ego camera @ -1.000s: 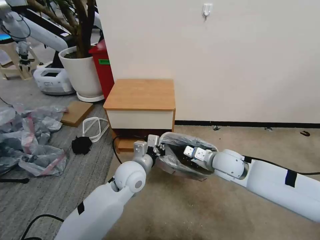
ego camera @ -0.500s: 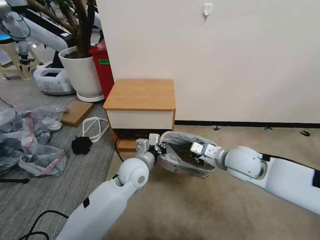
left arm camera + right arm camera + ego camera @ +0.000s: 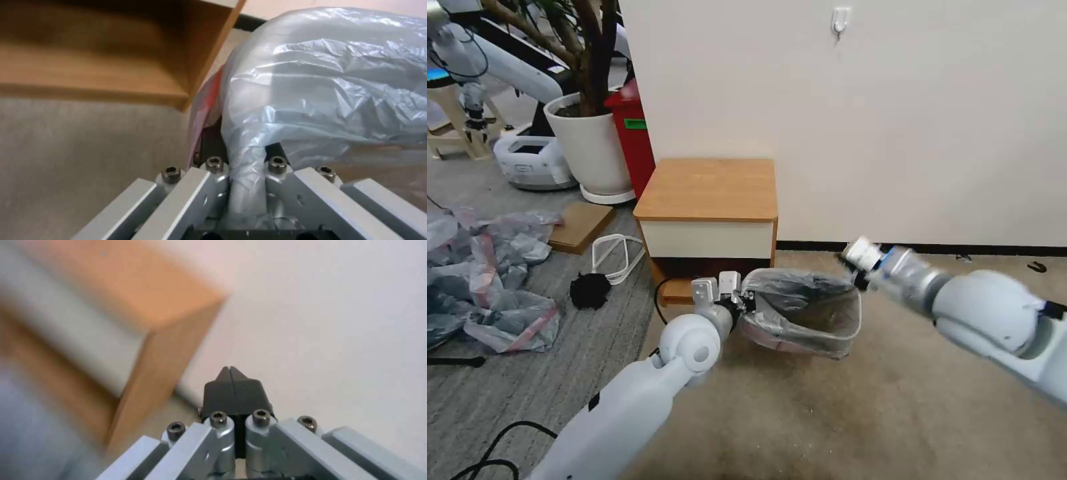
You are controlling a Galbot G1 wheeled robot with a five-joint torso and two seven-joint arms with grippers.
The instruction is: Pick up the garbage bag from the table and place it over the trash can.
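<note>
The grey bag [image 3: 800, 303] lines the bin [image 3: 827, 340] on the floor in front of the desk [image 3: 707, 190]. The left end effector [image 3: 746, 299] grips a bunch of bag at the bin's left rim. The right end effector [image 3: 854, 257] hangs clenched and empty, just beyond the bin's right corner.

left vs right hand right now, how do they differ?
Grip: the left hand is shut on the thin translucent grey garbage bag; the right hand is shut on nothing, its dark fingertips pressed together.
Place: the left hand sits at the rim of the bag-lined beige rectangular trash can; the right hand is off the bin, near the wall.
Both are shut.
</note>
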